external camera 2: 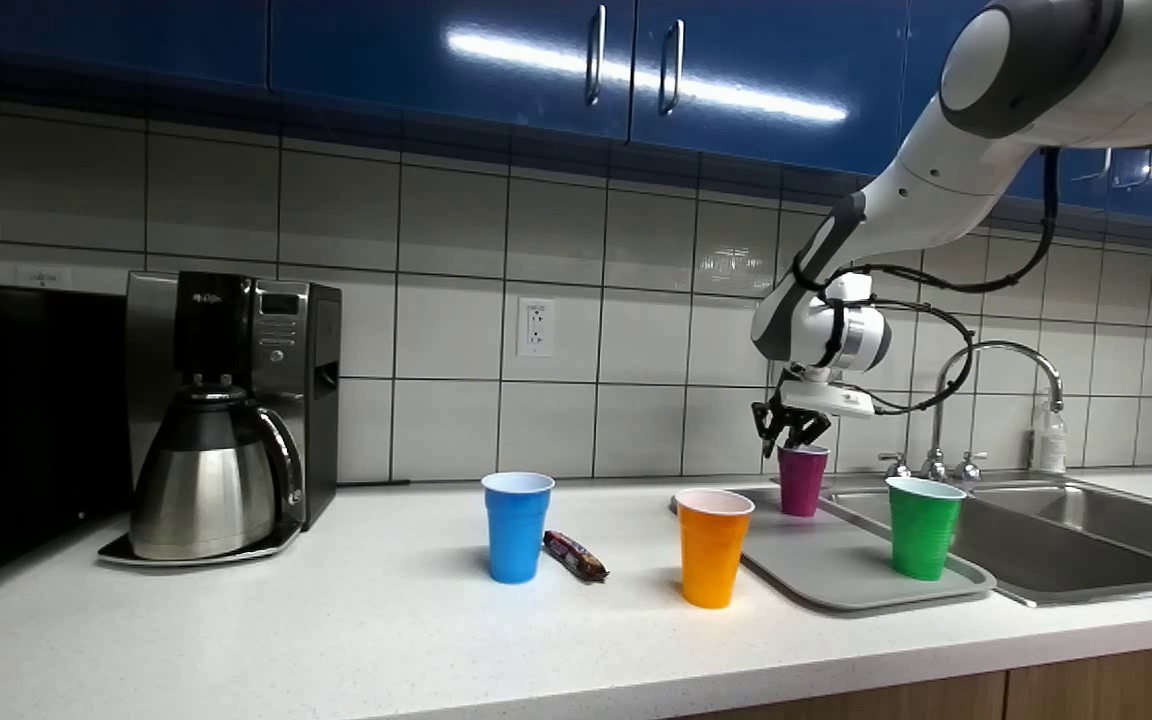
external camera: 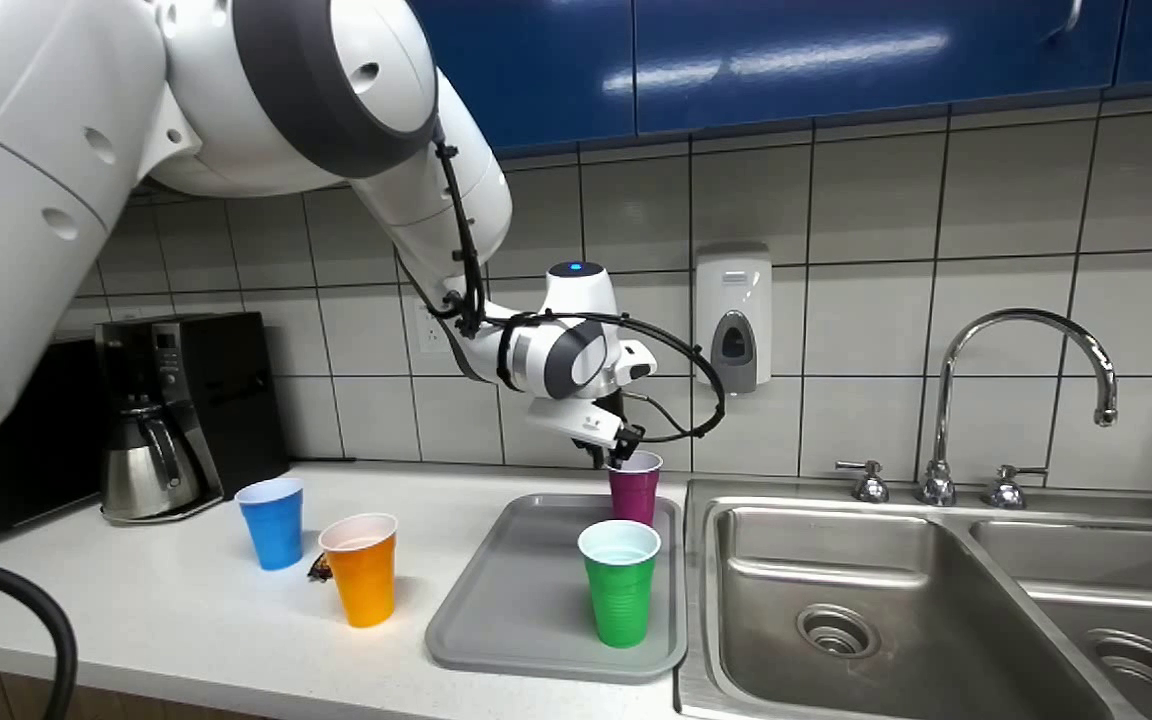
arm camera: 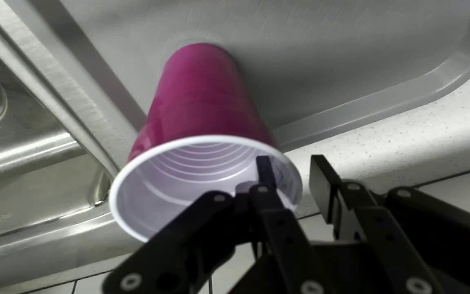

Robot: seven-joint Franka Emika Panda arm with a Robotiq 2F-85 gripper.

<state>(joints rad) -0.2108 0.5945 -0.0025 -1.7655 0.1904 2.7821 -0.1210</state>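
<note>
One purple cup (arm camera: pixel 202 98) is being supported upright by the gray tray (external camera: pixel 506 590), at its back corner beside the sink (external camera: pixel 704 600), so its mouth is being presented upward. That rim is being straddled by the gripper (arm camera: pixel 293 173): the fingers (arm camera: pixel 264 168) are being held apart, one over or within the mouth and one outside — an arrangement seemingly suited to the cup's thin wall, which is being framed between them. Whether any contact is being made cannot be told. Nearer the tray's front, a green cup (external camera: pixel 621 595) is being supported upright; both cups are presumably being contained by the raised tray edge. Beyond, on the counter (external camera 2: pixel 386 620), an orange cup (external camera 2: pixel 713 555) and a blue cup (external camera 2: pixel 516 530) are being borne upright on their flat bases, with a wrapped bar (external camera 2: pixel 574 557) lying between them. Farther out, a steel carafe (external camera 2: pixel 206 500) is being held in the coffee maker (external camera 2: pixel 281 375) — probably for filling from above — while a soap dispenser (external camera: pixel 733 310) is being carried by the tiled wall (external camera: pixel 871 310), likely for handwashing.
</note>
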